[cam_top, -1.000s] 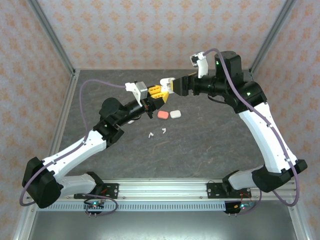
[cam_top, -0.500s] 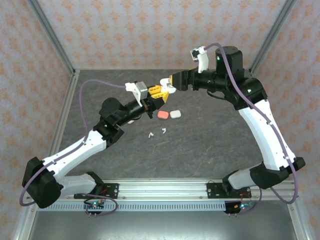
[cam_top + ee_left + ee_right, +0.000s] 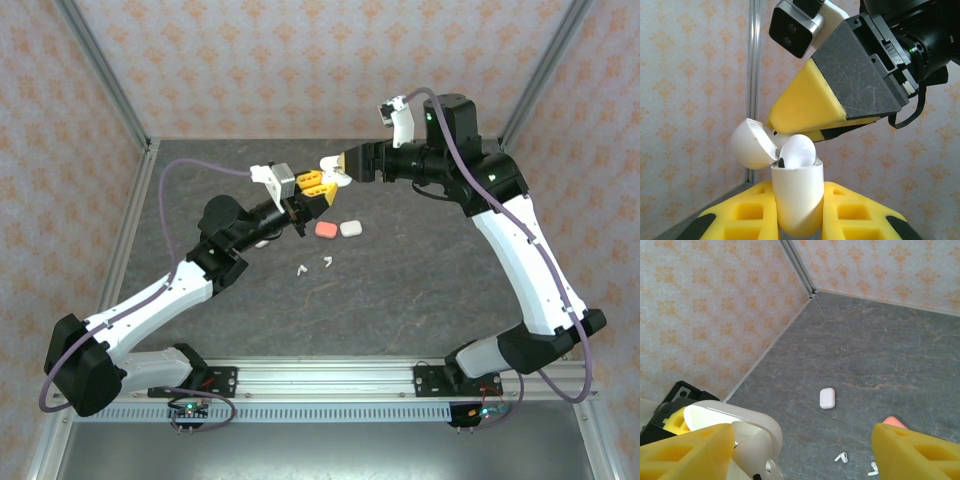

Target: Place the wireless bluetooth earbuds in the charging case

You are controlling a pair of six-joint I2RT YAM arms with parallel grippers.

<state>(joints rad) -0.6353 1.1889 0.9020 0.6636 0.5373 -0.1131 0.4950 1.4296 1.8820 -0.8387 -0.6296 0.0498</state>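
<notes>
White earbud [image 3: 797, 152] sits in the case [image 3: 796, 200], clamped by left hand [image 3: 797, 222].

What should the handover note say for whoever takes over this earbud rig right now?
Left gripper: shut on the open white pebble-shaped charging case, held above the dark grey table, lid flipped back.
Right gripper: open, fingers at the case's mouth.
Done: one white plastic earbud stands in the case, poking above its rim.
To do: seat it; two loose white hook-shaped earbuds lie on the table beside a salmon-pink case and a closed white case.
</notes>
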